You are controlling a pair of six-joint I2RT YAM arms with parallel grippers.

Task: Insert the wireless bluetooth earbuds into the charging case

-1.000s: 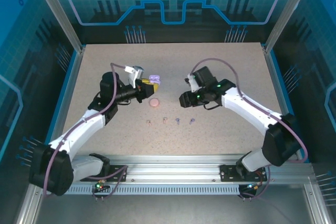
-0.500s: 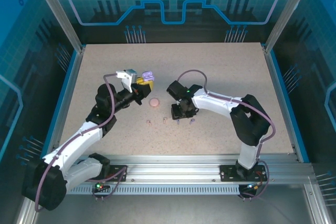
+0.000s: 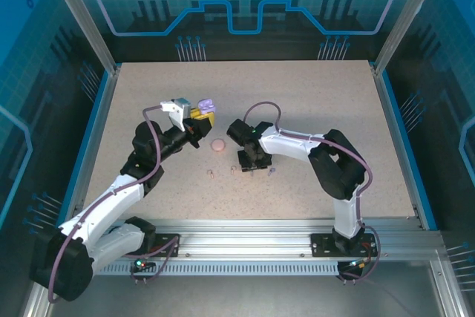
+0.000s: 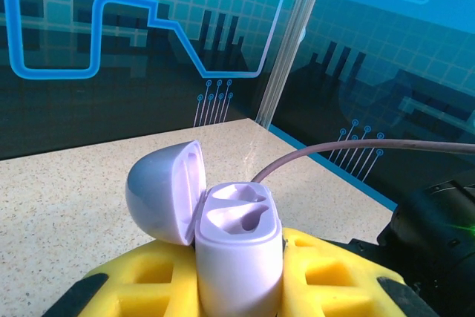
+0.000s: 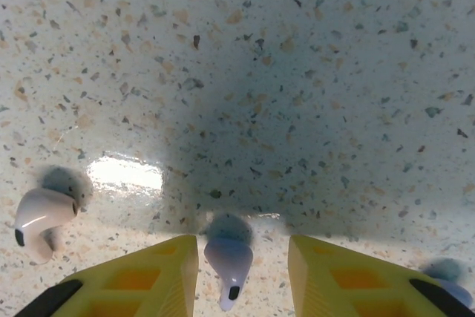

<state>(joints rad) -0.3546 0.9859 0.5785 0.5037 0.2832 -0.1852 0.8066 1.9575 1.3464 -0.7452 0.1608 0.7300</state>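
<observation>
Top view: the left pincer (image 3: 199, 118) hangs above the desk (image 3: 319, 94), clamped on the purple case (image 3: 207, 105), whose lid is open. The pink case (image 3: 217, 145) lies on the desk between the arms. The right pincer (image 3: 251, 165) points down at the row of buds, with the outer pink bud (image 3: 210, 174) and inner pink bud (image 3: 233, 169) on one side and the outer purple bud (image 3: 272, 171) on the other.

Left wrist: yellow fingers (image 4: 334, 272) grip the case upright; both sockets are bare.

Right wrist: the jaws stand narrowly apart, astride a purple bud (image 5: 228, 261) lying on the desk, with no contact visible. The inner pink bud (image 5: 41, 220) lies nearby.
</observation>
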